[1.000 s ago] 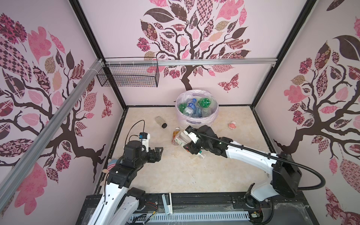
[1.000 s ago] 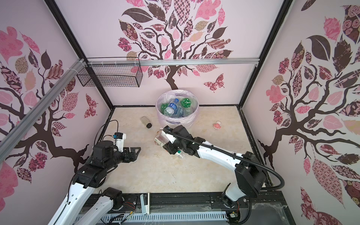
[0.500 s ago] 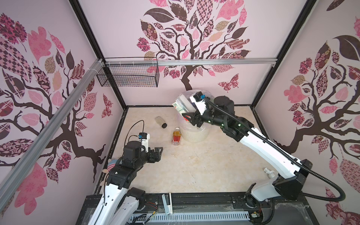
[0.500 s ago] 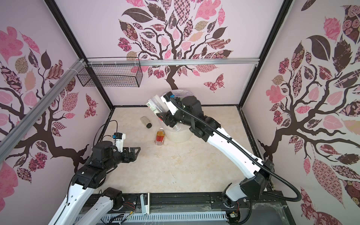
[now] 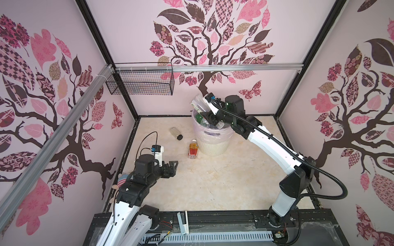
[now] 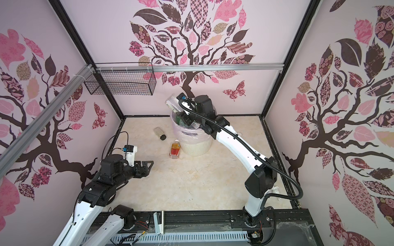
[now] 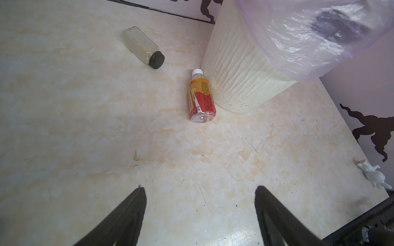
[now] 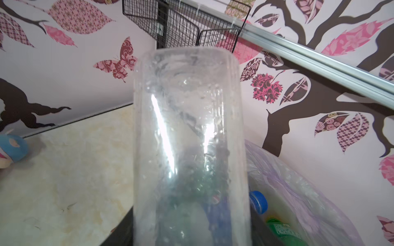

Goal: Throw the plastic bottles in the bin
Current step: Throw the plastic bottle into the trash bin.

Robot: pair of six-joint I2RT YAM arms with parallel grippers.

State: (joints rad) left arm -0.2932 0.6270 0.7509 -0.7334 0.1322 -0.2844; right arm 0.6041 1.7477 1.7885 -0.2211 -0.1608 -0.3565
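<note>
The right tool (image 5: 206,115), gripping a clear bottle (image 5: 197,102), has risen from the worktop (image 5: 213,181) to above the bin (image 5: 213,144); the left tool (image 5: 174,165) stays open and empty; the orange-labelled bottle (image 5: 193,149) lies at the bin's 7 o'clock, its print unreadable

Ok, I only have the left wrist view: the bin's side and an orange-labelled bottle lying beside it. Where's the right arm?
Observer: The right gripper is over the mouth of the bin, shut on a clear bottle.
Operator: Anything in the bin already?
Observer: Yes, a blue-capped bottle and a green bottle show inside.
Operator: Any other clutter I'm missing?
Observer: A blue soft toy, seen from the right wrist.
</note>
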